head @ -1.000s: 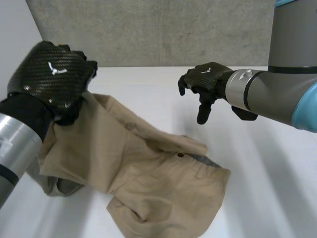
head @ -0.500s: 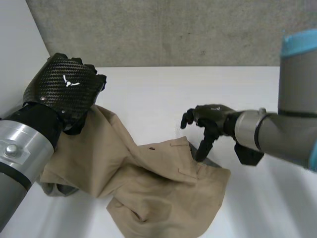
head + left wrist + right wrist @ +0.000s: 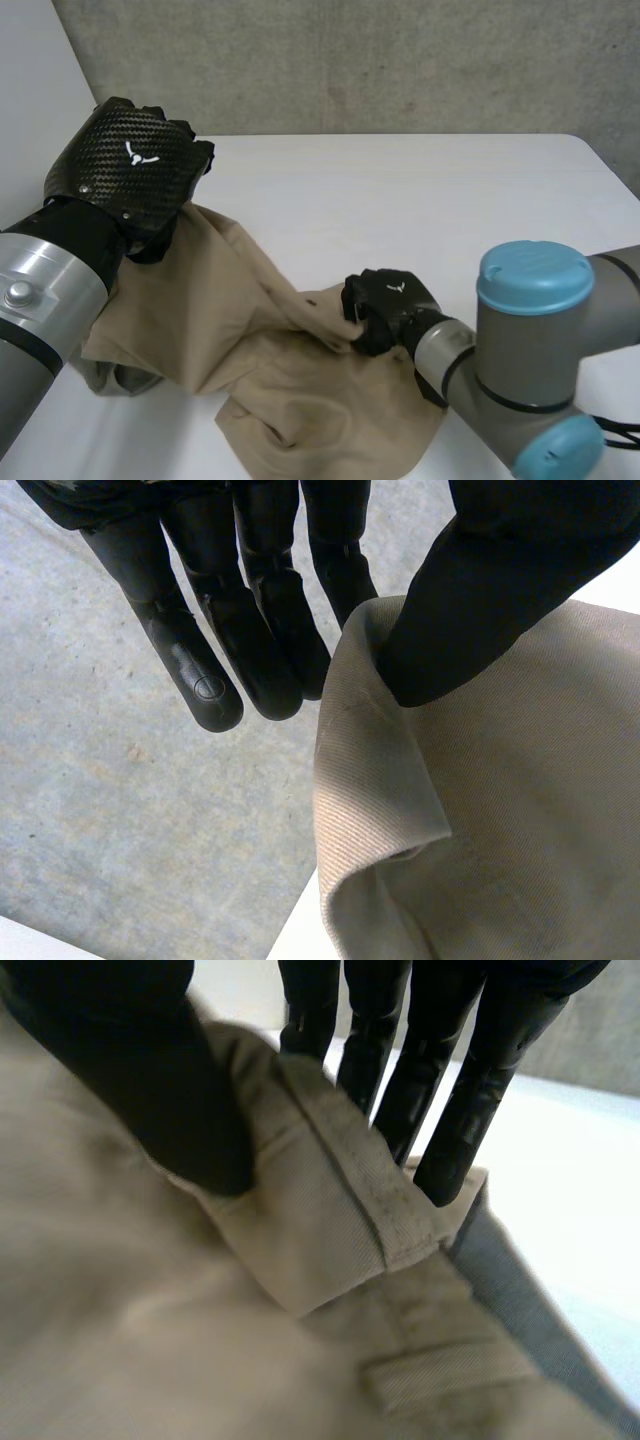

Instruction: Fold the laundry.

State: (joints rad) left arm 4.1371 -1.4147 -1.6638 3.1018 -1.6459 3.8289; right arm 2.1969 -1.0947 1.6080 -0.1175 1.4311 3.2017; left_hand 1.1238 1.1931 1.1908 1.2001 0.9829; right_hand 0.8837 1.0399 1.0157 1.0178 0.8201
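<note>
White table (image 3: 450, 190) carries crumpled khaki shorts (image 3: 300, 390), soft, light twill that should sag unless held by its firm seams. Nearest, the right hand (image 3: 385, 305) pinches the waistband (image 3: 340, 1185) against its thumb; farther back, the left hand (image 3: 125, 165) pinches a lifted edge.

Overall level: you have bright, even light in the head view, and the white table top (image 3: 400, 200) reads pale with no hard glare.
Source: lit upper faces suggest light from overhead, though you cannot see a lamp.
Backdrop: the grey concrete wall (image 3: 350, 60) is evenly lit and duller than the table top.
Cloth shading: the tan twill garment (image 3: 200, 300) has soft shadows in its folds.
Sheen: there is faint gloss on the back of the black carbon-weave left hand (image 3: 125, 175) and a soft highlight on the light-blue round cap (image 3: 535, 275).
Left wrist view: its fingers (image 3: 200, 650) are near-silhouettes, and the garment beside them is well lit.
Right wrist view: the black right hand (image 3: 130, 1080) is very dark, the cloth under it is dimmer, and the table top beyond is bright.
</note>
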